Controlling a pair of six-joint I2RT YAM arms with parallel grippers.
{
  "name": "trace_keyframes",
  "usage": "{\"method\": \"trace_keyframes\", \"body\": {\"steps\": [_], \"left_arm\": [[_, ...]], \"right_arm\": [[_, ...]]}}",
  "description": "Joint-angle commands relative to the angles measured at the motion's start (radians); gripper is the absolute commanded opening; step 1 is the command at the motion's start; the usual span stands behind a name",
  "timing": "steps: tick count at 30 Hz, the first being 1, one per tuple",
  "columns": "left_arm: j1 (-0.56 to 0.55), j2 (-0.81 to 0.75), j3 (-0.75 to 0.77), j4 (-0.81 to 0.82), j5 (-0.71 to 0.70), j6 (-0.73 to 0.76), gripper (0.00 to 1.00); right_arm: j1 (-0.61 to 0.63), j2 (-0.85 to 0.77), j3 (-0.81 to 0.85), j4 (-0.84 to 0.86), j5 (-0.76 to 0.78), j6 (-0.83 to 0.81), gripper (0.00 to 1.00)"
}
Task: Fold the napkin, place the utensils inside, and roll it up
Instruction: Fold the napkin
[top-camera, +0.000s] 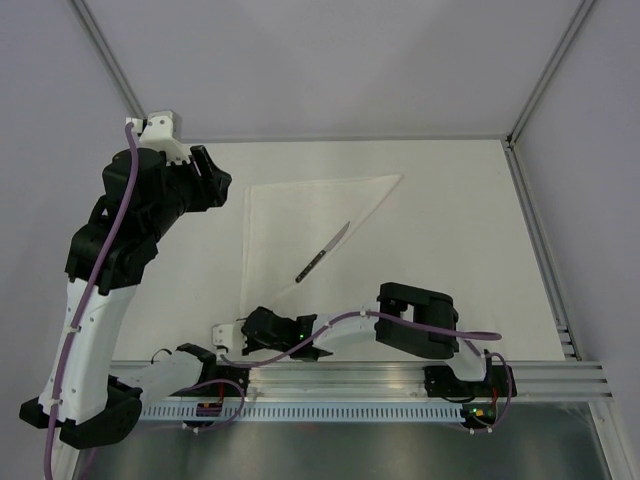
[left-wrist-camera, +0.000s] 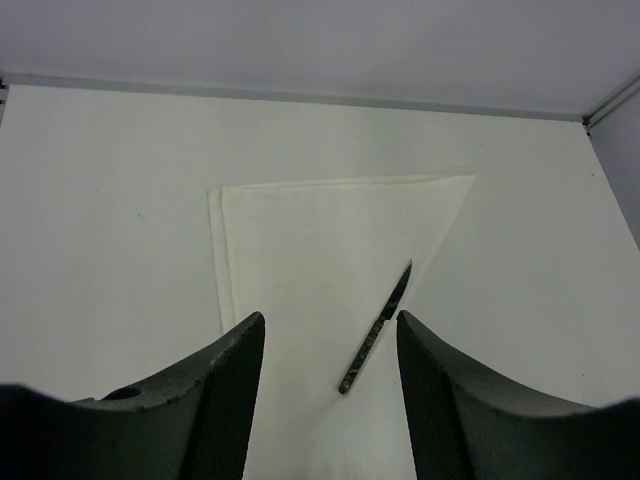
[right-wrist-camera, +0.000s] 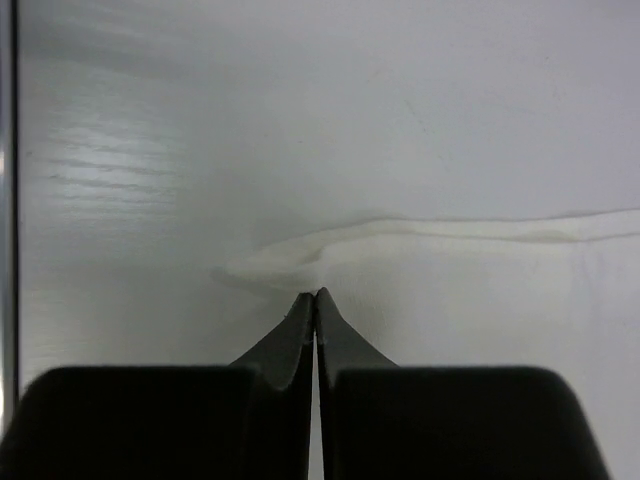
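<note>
The napkin (top-camera: 290, 225), folded into a triangle, lies left of the counter's (top-camera: 450, 230) middle. One point faces the near edge, and the knife (top-camera: 322, 252) lies along the slanted side. My right gripper (right-wrist-camera: 315, 296) has its fingers clenched at that near point (I cannot tell whether cloth is actually caught). The left gripper (left-wrist-camera: 330, 320) hangs released above. I judge the roll starts here, so I lift low and carry the point over the knife without nudging it off.

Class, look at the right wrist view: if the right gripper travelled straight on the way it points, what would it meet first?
The napkin: its raised, rumpled edge lies directly ahead of the right gripper, whose fingers are shut. Whether the tips already touch the cloth is unclear.
</note>
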Motion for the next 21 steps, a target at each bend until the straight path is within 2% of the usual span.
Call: {"method": "trace_keyframes", "body": {"steps": [1,9,21], "left_arm": [[-0.001,0.003,0.007,-0.068,-0.016,-0.182,0.6],[-0.001,0.008,0.01,-0.063,-0.012,-0.177,0.6],[-0.001,0.051,0.025,-0.051,0.023,-0.162,0.61]], "right_arm": [[-0.05,-0.042,0.074,-0.024,-0.011,0.071,0.01],[-0.141,-0.094,0.169,-0.142,-0.085,0.199,0.0],[-0.31,-0.133,0.226,-0.306,-0.165,0.41,0.0]]}}
